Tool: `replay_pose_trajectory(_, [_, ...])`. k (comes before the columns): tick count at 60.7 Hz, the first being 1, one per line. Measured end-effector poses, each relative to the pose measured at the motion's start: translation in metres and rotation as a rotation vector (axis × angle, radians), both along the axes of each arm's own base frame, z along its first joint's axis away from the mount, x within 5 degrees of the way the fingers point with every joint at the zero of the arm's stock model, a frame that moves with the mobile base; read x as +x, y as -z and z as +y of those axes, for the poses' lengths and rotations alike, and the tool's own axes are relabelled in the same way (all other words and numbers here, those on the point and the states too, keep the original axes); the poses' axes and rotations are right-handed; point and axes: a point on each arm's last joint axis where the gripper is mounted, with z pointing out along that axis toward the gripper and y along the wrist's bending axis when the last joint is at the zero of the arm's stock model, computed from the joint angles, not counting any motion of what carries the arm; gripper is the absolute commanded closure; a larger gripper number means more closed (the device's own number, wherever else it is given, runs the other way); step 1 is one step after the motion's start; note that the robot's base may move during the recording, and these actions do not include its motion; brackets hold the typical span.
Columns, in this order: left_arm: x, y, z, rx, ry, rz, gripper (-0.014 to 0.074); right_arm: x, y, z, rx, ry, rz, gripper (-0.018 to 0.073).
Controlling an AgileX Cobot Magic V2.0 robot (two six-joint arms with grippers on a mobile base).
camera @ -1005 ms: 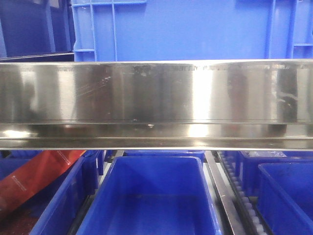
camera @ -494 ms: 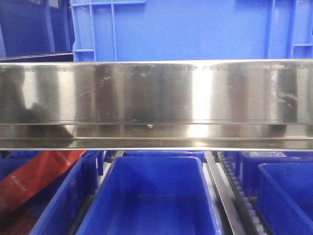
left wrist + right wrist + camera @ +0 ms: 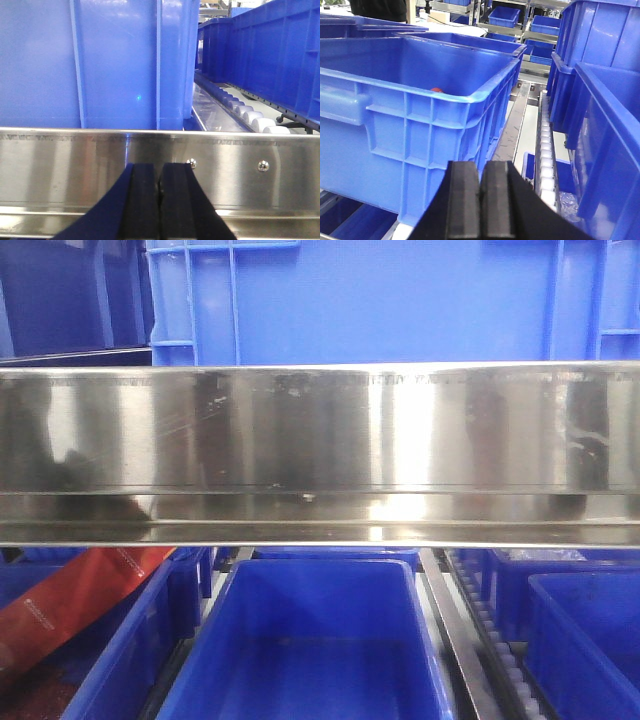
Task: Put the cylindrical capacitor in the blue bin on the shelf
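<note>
The shelf's steel front rail [image 3: 320,440] runs across the front view, with a large blue bin [image 3: 380,300] standing on the tier above it. Neither gripper shows in that view. In the left wrist view my left gripper [image 3: 160,167] is shut with nothing between its pads, just before the rail [image 3: 60,165] and below the blue bin [image 3: 100,65]. My right gripper [image 3: 480,165] is also shut and empty, near the corner of an open blue bin [image 3: 420,130]. A small reddish thing [image 3: 436,90] peeks over the near wall inside; I cannot tell whether it is the cylindrical capacitor.
On the tier below stand more blue bins [image 3: 310,640], and a red packet [image 3: 70,600] lies in the left one. White roller tracks [image 3: 545,150] run between neighbouring bins [image 3: 605,125]. More blue bins [image 3: 270,55] line the right side.
Only the dim reflections on the steel rail have shifted slightly. The bins have stayed still.
</note>
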Motion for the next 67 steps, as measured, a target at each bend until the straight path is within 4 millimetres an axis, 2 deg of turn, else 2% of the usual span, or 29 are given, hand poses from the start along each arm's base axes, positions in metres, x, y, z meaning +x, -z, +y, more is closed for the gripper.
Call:
replay_pose_trajectory(14, [0.000, 0.000, 0.000, 0.000, 0.000, 0.000, 0.0707, 0.000, 0.000, 0.000, 0.007, 0.001, 0.000, 0.0720])
replay_pose_trajectory(27, [0.000, 0.000, 0.000, 0.000, 0.000, 0.000, 0.0707, -0.001, 0.018, -0.008, 0.073, 0.088, -0.081, 0.0720])
replay_pose_trajectory(40, [0.000, 0.000, 0.000, 0.000, 0.000, 0.000, 0.0707, -0.019, 0.068, -0.021, 0.116, 0.238, -0.089, 0.0720])
replay_pose_trajectory(50, [0.000, 0.000, 0.000, 0.000, 0.000, 0.000, 0.0707, -0.030, 0.112, -0.023, 0.129, 0.279, -0.081, 0.0720])
replay_pose_trajectory(63, [0.000, 0.001, 0.000, 0.000, 0.000, 0.002, 0.0707, -0.031, 0.149, -0.024, 0.130, 0.286, -0.050, 0.0720])
replay_pose_trajectory(67, [0.000, 0.001, 0.000, 0.000, 0.000, 0.002, 0.0707, -0.031, 0.153, -0.024, 0.126, 0.290, -0.050, 0.0720])
